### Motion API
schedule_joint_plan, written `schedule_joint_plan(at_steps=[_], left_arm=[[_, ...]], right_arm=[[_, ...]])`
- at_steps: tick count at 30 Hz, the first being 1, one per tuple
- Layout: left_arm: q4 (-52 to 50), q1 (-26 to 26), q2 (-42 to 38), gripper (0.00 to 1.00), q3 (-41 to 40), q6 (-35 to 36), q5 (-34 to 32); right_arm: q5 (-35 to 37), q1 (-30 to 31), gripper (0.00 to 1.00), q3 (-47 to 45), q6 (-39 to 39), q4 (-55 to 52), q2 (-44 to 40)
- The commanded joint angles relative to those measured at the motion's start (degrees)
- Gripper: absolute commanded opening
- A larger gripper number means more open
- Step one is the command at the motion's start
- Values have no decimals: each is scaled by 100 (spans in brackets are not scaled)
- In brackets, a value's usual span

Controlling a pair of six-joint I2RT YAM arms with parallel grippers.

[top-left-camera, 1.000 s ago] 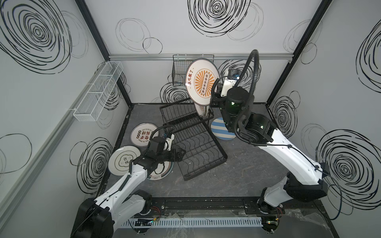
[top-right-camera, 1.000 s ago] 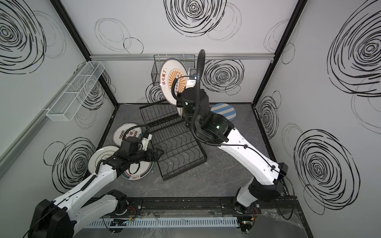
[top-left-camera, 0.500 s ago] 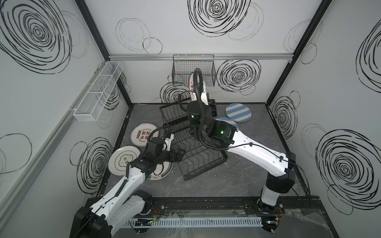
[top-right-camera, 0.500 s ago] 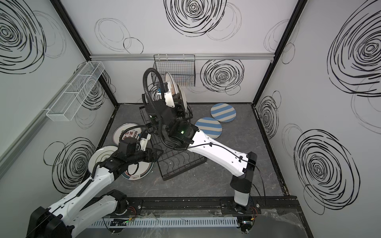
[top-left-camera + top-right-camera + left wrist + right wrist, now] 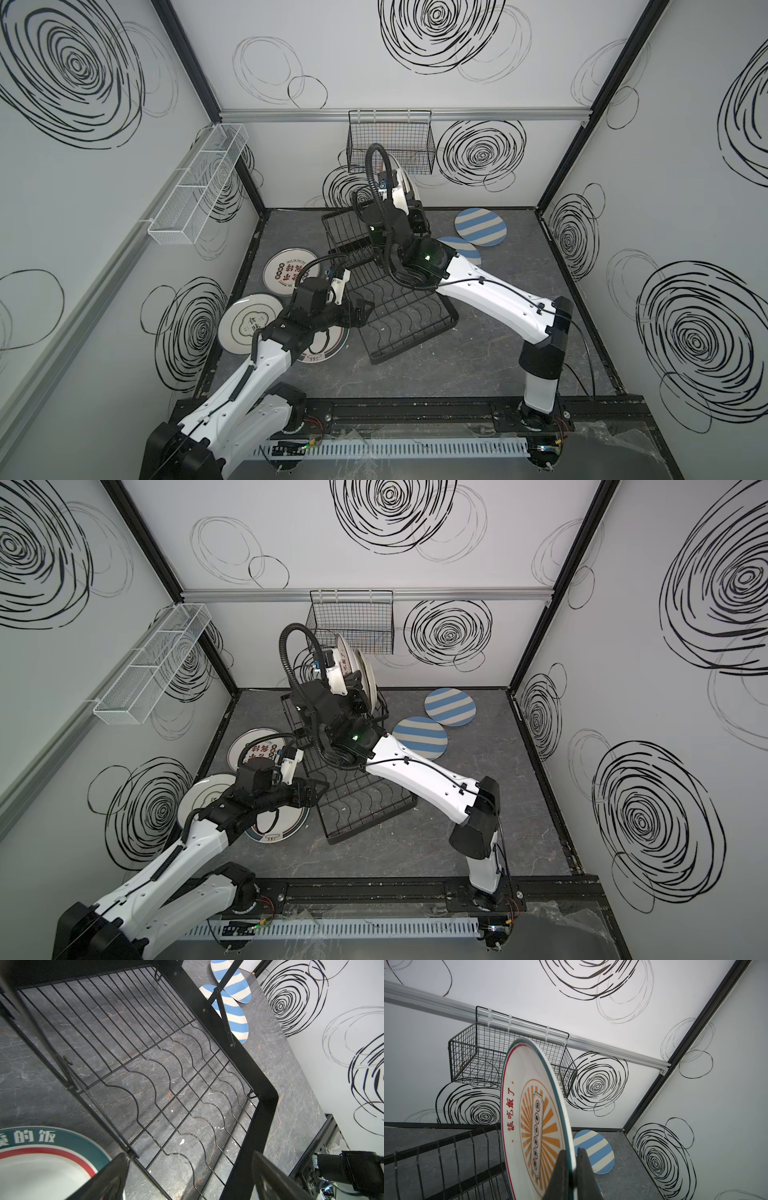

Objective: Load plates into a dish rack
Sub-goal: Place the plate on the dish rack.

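- We see the right gripper (image 5: 572,1153) with its two dark fingers (image 5: 560,1174) clamped tight on the rim of the sunburst plate (image 5: 533,1126), one on each face.
- That plate stands on edge, nearly upright, at the far end of the dish rack (image 5: 446,1157). It is just beside the slotted wires of the raised upper basket. We cannot tell whether its lower edge touches a wire.
- In both top views the sunburst plate (image 5: 401,191) (image 5: 368,675) shows above the right wrist, in front of the black grid basket (image 5: 390,141) on the back wall.
- Our left gripper (image 5: 188,1153) has its fingers (image 5: 104,1180) spread wide and grasps nothing. It hangs over the near corner of the rack's lower tray (image 5: 259,1084), whose wavy wires show between the jaws.
- The teal-rimmed plate (image 5: 52,1142) lies flat on the tabletop (image 5: 457,374) just beside that corner, partly under the left arm in a top view (image 5: 328,347).
- Farther left lie the cream plate (image 5: 245,328) and the plate with red and black characters (image 5: 286,272), both flat.
- The two striped plates (image 5: 451,706) (image 5: 419,737) lie flat on the far side of the rack, overlapping slightly.
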Motion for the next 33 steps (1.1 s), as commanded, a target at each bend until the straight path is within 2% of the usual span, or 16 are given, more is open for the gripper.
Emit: schedule_joint_plan(at_steps=[1,5,10,19,24,33], left_arm=[[80,16,-34,96,119,102,69],[75,45,-26,96,108,100,67],[80,58,-17,96,108,94,54],[80,55,17,96,110,102,72],[75,60,33,96,110,100,73],[71,83,53,96,117,109,55]], right_arm=[[-328,-162,0,85,428,-236,-22],[-559,-279,0,118,611,-436,57],[-422,-321,0,127,581,-503,151],[-64,-283,0,229,-93,-305,243],[-77,-279,0,227,-330,-164,257],[-415,-369,0,330,-303,-283,474]])
